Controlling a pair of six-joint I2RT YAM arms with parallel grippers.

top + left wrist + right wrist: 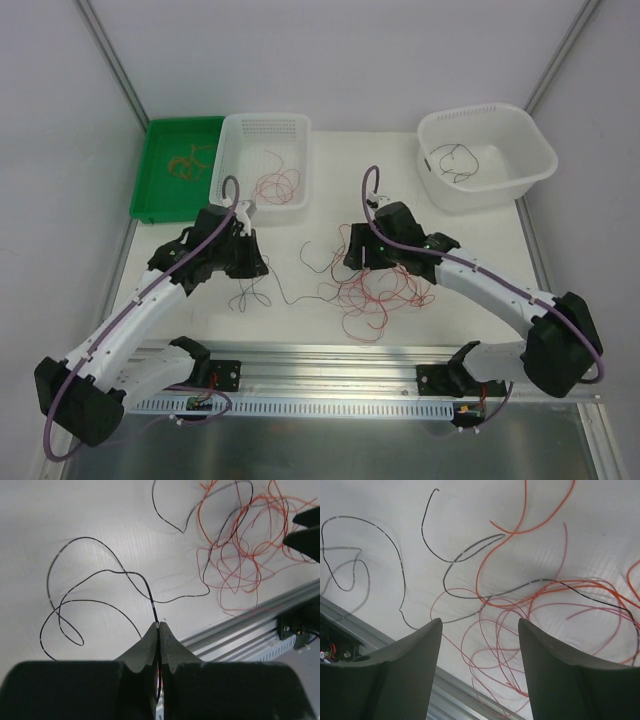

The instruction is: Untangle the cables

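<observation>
White table [340, 165], as I see it from my wrists. Red-and-black cable tangle [375, 290] lies centre front. From that tangle: loose black cable [245, 297] to its left; slotted white basket [228, 150] behind-left; green tray [150, 175] farther left; white tub [500, 195] behind-right.

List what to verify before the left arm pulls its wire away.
1. Left gripper shut on the black wire: ok.
2. Held wire free of the red tangle: cannot tell; a black strand runs in among the reds.
3. Right gripper open above the tangle, ready to pin it: ok.
4. Grippers apart from each other in the top view: ok.
5. White tub, already holding black wires, has room: ok.
</observation>
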